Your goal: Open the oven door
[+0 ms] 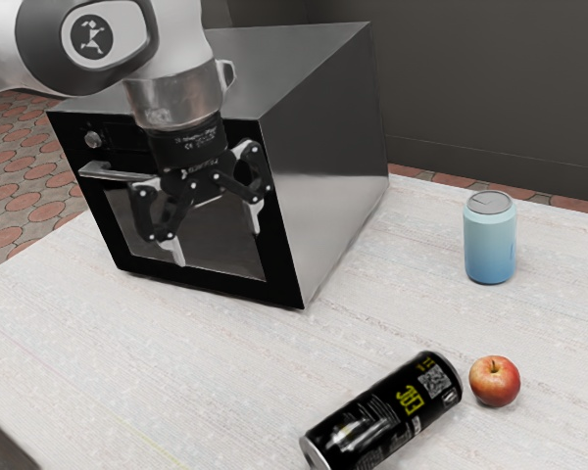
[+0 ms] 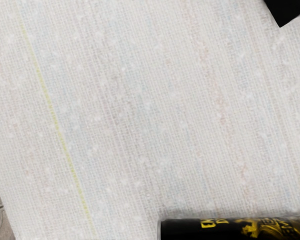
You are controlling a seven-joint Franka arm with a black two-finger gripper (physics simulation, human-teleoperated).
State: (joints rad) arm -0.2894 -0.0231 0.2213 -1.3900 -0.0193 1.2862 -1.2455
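My gripper (image 1: 219, 235) hangs in front of the oven, pointing down, its two fingers spread with nothing between them. Behind it stands the oven (image 1: 328, 147), a dark metal box with a black-framed glass door (image 1: 230, 245) that is closed. The silver handle (image 1: 113, 173) runs along the door's upper part, toward the exterior view's left of the fingers; its other end is hidden behind the gripper. In the wrist view a black corner (image 2: 290, 9) shows, probably part of the oven.
A black can with yellow print (image 1: 387, 416) (image 2: 235, 231) lies on the white table (image 1: 216, 372). Beside it is a red apple (image 1: 495, 381). An upright blue can (image 1: 490, 240) stands farther back, toward the exterior view's right. A knob (image 1: 93, 140) sits above the handle.
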